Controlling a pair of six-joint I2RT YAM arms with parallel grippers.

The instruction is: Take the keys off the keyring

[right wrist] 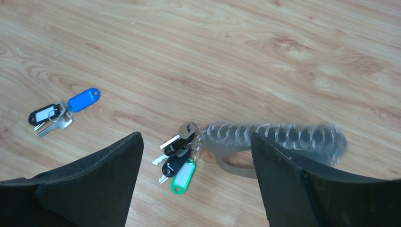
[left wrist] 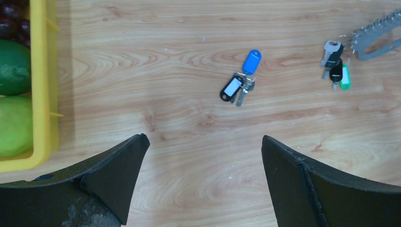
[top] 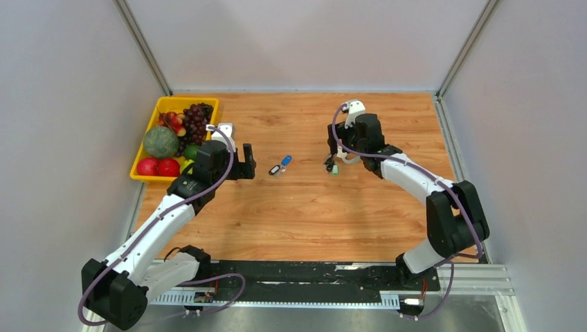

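The keyring (right wrist: 236, 163), a grey oval loop with a row of several small rings along its top, lies on the wooden table. A bunch of keys (right wrist: 179, 158) with black and green tags hangs at its left end. A second bunch (right wrist: 59, 112) with blue and black tags lies apart to the left. My right gripper (right wrist: 196, 137) is open, its jaws on either side of the keys and the keyring's left end; the right finger hides part of the ring's lower side. My left gripper (left wrist: 203, 138) is open and empty, short of the blue-tag bunch (left wrist: 241, 82). In the top view the right gripper (top: 337, 149) is over the keyring and the left gripper (top: 248, 166) is left of the loose bunch (top: 280, 167).
A yellow tray (top: 160, 105) of fruit stands at the back left, next to my left arm; its rim also shows in the left wrist view (left wrist: 45, 94). White walls close in the table on three sides.
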